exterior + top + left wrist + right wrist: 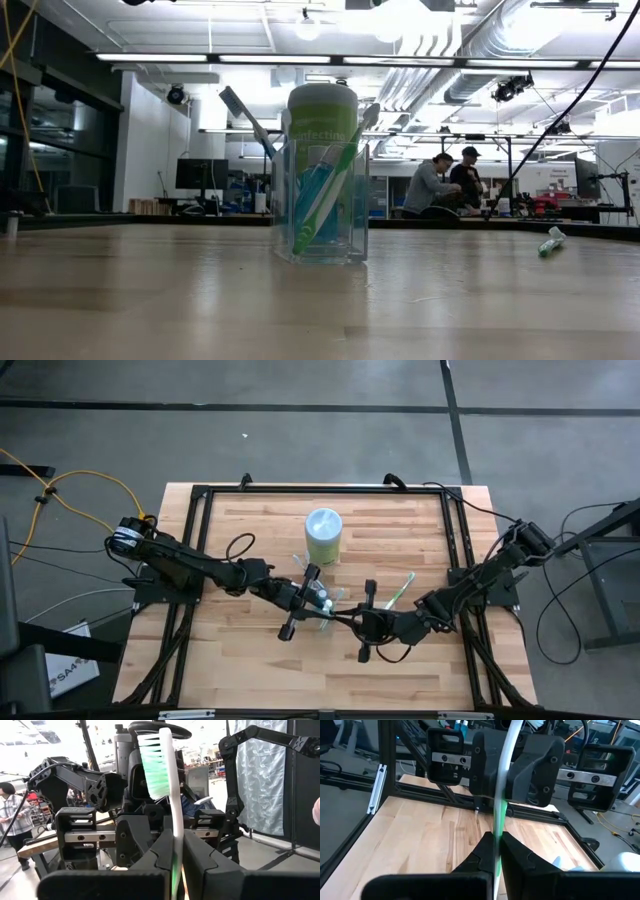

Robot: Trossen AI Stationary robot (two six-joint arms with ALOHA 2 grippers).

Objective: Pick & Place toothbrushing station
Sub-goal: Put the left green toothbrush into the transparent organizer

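A green-and-white toothbrush (170, 795) is held in the air between my two grippers, whose fingertips face each other above the table's middle. My left gripper (328, 612) (176, 847) is shut on it. My right gripper (346, 618) (496, 842) is shut on it too. Neither gripper shows in the low view. A clear tumbler (320, 215) stands on the table under the left gripper (322, 598), with blue and green toothbrushes leaning in it. Another green-and-white toothbrush (400, 592) (550, 241) lies flat on the table to the right. My left gripper pinches the toothbrush's shaft (174, 852) between its two fingers, below the white neck. The green-bristled head (155, 765) sticks out past the fingertips. The brush is clear of the table. My right gripper pinches the shaft's green part (499, 827) between its two fingers. The white part (509, 755) runs on past the fingertips in front of the left gripper. The brush is clear of the table.
A green canister (323, 535) (322, 110) with a pale lid stands just behind the tumbler. A black frame (200, 540) runs along the table's far, left and right sides. People sit in the room behind (440, 185), and one stands at the side (10, 805).
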